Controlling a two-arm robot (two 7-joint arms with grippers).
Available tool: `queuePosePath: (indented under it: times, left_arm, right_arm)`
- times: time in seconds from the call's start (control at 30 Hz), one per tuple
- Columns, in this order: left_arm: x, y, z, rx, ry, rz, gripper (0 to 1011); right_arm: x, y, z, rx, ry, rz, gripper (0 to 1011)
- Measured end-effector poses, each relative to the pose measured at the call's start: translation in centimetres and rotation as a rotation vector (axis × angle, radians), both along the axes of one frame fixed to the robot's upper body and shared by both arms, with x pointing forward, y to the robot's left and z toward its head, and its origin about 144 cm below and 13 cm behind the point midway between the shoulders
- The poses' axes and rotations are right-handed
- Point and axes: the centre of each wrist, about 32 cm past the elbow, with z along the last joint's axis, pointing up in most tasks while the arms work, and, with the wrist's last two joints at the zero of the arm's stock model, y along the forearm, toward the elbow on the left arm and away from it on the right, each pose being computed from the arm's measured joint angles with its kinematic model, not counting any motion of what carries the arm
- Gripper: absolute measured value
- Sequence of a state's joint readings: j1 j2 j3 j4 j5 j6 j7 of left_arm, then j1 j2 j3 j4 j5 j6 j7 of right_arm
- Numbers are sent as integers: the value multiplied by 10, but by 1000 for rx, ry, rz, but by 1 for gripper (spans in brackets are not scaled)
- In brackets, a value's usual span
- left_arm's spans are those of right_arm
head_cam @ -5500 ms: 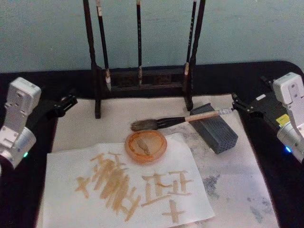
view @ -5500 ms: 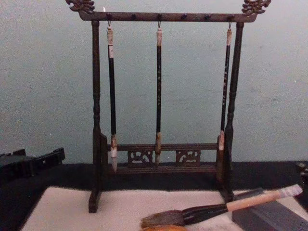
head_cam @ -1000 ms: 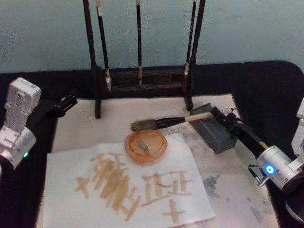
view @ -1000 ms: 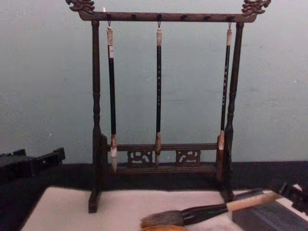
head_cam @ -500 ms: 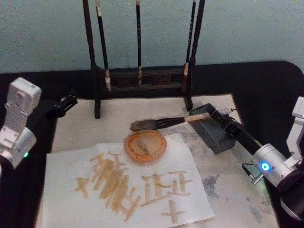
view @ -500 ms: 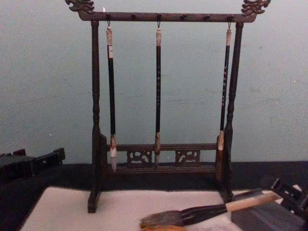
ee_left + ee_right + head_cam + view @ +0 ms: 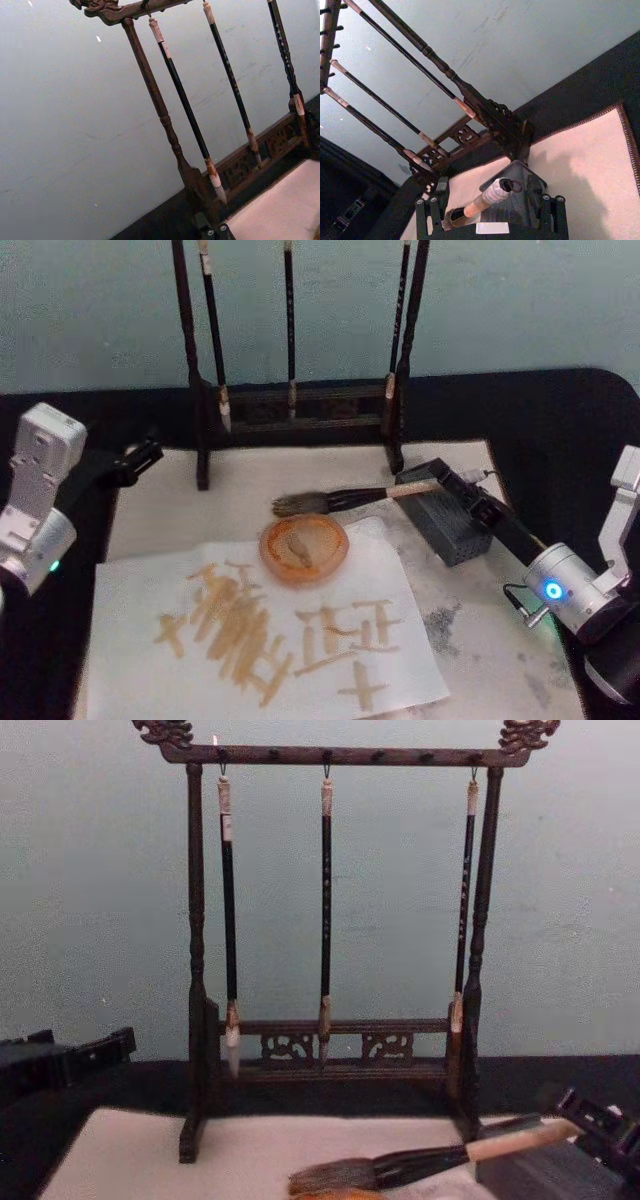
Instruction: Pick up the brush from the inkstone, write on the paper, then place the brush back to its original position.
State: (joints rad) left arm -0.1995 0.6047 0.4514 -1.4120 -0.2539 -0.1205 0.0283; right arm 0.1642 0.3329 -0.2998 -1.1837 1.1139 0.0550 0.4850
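Note:
The brush lies with its bristles on the mat and its beige handle propped on the inkstone. My right gripper is open at the brush's capped end, one finger on each side of the handle. The right wrist view shows the brush between the right gripper fingers, which stand apart from it, over the inkstone. From the chest, the brush meets the right gripper above the inkstone. The paper carries brown strokes. My left gripper stays parked at the left.
A dark wooden rack with three slim hanging brushes stands behind the cream mat. An orange dish sits at the paper's far edge, just in front of the bristles. Black cloth surrounds the mat.
My right arm has come in from the right side and brought its open gripper around the brush's end. The brush has not moved. The left arm is still.

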Motion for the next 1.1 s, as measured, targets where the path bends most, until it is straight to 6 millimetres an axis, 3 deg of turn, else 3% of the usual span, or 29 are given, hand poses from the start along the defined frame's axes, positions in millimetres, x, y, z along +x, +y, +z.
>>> queuePosePath:
  times: [0.5, 1.1]
  left_arm:
    - [0, 0, 0, 0, 0, 0, 1000]
    - [0, 0, 0, 0, 0, 0, 1002]
  right_arm:
    - [-1, 4, -5, 73, 32, 19, 1001]
    - [-3, 6, 0, 36, 24, 15, 1001]
